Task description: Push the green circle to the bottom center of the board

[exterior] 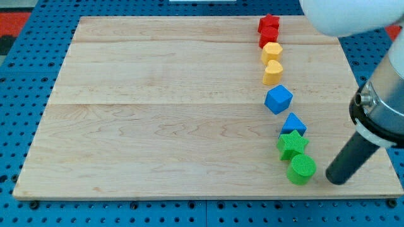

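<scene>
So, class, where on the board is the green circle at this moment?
The green circle sits near the board's bottom edge at the view's right, just below the green star, with my tip just to its right.

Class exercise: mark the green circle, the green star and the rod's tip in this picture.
green circle [301, 169], camera view, on its round top face.
green star [292, 144], camera view, middle of its top face.
my tip [334, 177], camera view, the rod's very end, just right of the green circle.

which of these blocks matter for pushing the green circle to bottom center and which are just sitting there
For the job:
green circle
my tip, just to the circle's right in the view
board

Just lying about:
green star
blue triangle
blue cube
yellow heart
yellow hexagon
two red blocks
</scene>
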Controlling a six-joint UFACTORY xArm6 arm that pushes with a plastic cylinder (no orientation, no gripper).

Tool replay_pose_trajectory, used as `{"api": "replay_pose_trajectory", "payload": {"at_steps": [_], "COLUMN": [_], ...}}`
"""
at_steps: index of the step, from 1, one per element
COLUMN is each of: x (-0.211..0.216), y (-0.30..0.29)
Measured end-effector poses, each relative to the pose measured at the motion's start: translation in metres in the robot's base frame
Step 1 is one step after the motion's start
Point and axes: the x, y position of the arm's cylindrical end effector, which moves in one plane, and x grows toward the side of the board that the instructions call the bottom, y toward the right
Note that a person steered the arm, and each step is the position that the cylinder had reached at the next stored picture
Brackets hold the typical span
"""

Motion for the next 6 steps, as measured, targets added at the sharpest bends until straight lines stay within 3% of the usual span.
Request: {"api": "replay_pose_trajectory", "payload": {"at_steps": [1,3,4,5,6], "x": [-0.016,0.015,-0.003,0.018,0.029], "y": [-0.042,-0.021,-0.107,-0.148,-0.153]}}
